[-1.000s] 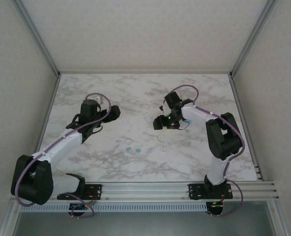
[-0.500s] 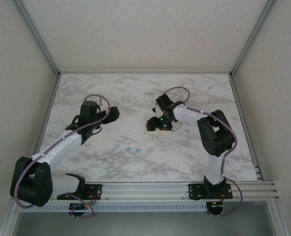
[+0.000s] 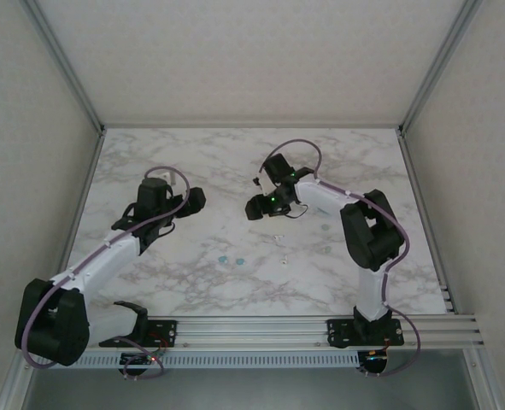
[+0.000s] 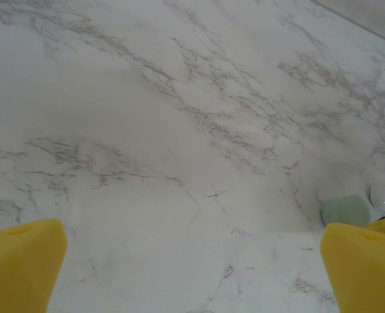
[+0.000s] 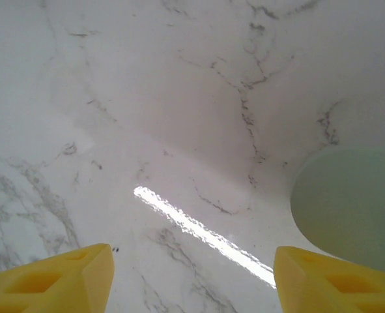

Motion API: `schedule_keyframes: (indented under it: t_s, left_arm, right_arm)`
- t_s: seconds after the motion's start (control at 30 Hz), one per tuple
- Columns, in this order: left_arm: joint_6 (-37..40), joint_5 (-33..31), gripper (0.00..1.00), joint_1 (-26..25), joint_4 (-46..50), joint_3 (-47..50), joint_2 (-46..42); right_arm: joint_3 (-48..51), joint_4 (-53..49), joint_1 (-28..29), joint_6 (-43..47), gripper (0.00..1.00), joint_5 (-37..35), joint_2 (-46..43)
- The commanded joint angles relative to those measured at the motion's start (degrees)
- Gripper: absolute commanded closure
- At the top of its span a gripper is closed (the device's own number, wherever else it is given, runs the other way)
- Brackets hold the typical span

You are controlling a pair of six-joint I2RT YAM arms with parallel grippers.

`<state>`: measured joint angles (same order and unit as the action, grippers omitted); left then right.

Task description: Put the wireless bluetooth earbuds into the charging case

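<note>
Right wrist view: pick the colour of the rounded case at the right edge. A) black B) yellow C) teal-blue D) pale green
D: the rounded case, lying on the white marble table just above one yellow finger of the right gripper, is pale green.
</note>
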<state>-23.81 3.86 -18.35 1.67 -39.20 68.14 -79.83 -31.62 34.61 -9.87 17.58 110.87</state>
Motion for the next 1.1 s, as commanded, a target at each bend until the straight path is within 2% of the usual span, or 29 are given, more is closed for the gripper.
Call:
schedule_keyframes:
  t_s: [0.0, 0.07, 0.17, 0.27, 0.33, 0.5, 0.8, 1.07]
  left_arm:
    - [0.9, -1.2, 0.0, -0.4, 0.3, 1.2, -2.3]
    - [1.2, -1.1, 0.0, -0.4, -0.1, 1.5, -2.8]
    - [1.7, -1.0, 0.0, -0.3, 0.3, 1.7, -3.5]
    - [2.4, -0.3, 0.0, -0.4, -0.3, 2.4, -4.6]
    - [2.9, 0.0, 0.0, -0.4, -1.2, 3.4, -5.6]
    - [5.0, 0.0, 0.0, -0.4, -2.2, 5.6, -8.1]
    - [7.3, -0.3, 0.0, -0.4, -2.7, 8.1, -10.8]
    - [9.0, -0.3, 0.0, -0.4, -2.9, 7.9, -10.4]
  right_arm:
    - [-1.1, -1.9, -0.5, 11.3, 0.33, -4.6, -4.4]
    - [-1.4, -1.8, -1.9, 18.4, 0.32, -5.6, -4.1]
    - [-2.3, -2.7, -4.8, 31.2, 0.29, 0.5, -2.5]
    - [-2.4, -1.5, -7.0, 43.5, 0.29, -1.8, -0.7]
    - [-4.5, -6.7, -8.8, 55.3, 0.29, 2.9, 0.7]
    - [-6.2, -7.1, -12.1, 70.7, 0.24, 7.6, 3.4]
    - [-8.4, -8.0, -12.1, 78.2, 0.23, 8.6, 7.8]
    - [-8.1, -7.2, -11.5, 79.4, 0.24, 8.3, 10.0]
